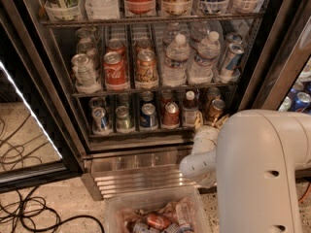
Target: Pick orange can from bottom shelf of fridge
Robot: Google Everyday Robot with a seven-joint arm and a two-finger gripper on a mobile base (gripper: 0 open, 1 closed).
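We count five front cans (148, 116) plus one bottle (189, 111) on bottom shelf (136, 131); gripper (209, 126) at its right end beside orange can (215, 110), grip state we cannot tell.

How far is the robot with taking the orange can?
Done: the fridge is open and the gripper is at the right end of the bottom shelf. In hand: the approach, gripper just below the orange can. Left: lifting it out; it is on the shelf.
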